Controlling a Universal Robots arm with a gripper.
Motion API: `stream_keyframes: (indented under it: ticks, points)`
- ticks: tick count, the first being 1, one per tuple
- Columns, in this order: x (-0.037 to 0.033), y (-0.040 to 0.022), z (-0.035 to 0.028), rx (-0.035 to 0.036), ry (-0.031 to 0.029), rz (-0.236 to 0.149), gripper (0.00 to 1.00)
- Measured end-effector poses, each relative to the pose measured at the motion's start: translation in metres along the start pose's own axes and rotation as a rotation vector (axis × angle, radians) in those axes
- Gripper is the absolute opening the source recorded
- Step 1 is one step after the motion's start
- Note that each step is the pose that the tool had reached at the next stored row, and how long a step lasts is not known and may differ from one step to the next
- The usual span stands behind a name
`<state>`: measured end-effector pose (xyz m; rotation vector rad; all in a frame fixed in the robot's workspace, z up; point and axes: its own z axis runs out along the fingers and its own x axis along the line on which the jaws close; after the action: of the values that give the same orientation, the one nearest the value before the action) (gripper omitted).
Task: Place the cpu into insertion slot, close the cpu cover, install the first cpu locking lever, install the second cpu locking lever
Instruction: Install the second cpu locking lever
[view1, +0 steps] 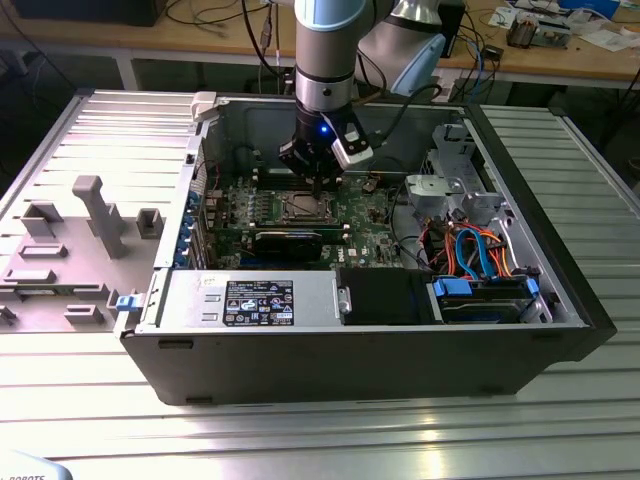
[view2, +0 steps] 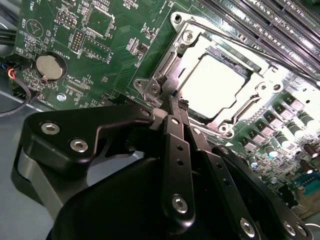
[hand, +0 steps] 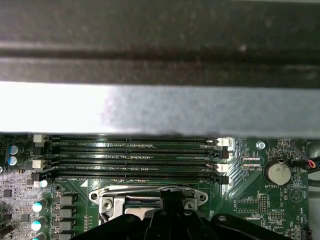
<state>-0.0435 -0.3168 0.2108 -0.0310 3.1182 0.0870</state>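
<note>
**CPU seated in socket, gripper tips at cover edge**

CPU (view2: 212, 82) lies flat in the slot (view2: 239, 67), its bright metal top showing through the square opening of the cover (view2: 212, 37), which is folded down over it. In the second wrist view, thin wire levers run along the cover's outer edges, and screw heads mark its corners.

The gripper (view2: 174, 102) reaches down inside an open computer case (view1: 560, 300). Its dark fingers (view2: 176, 150) are pressed together, meeting in a narrow tip at one corner of the cover; nothing is pinched between them. In the exterior view the gripper (view1: 318, 190) stands over the socket on the green board (view1: 365, 225).

Room is tight. Long black memory slots (hand: 135, 157) run just beside one edge of the socket. A round coin battery (view2: 50, 67) sits on the board well apart from it. In the exterior view, a black card (view1: 288, 241) lies near the socket, and the case wall stands behind the arm. Orange and blue cables (view1: 475, 250) bunch toward the exterior view's right.
</note>
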Motion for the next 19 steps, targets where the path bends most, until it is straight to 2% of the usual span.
stream_keyframes:
  ticks: [8, 11, 13, 19]
  points:
    - [0.0000, -0.0001, 0.0000, 0.0000, 0.0000, 0.000, 0.11]
    - [0.0001, -0.0041, -0.0003, 0.0001, 0.0001, 0.000, 0.11]
    - [0.0001, -0.0046, -0.0003, -0.0001, 0.0000, 0.000, 0.11]
    - [-0.0001, -0.0043, -0.0057, -0.0001, -0.0001, 0.000, 0.11]
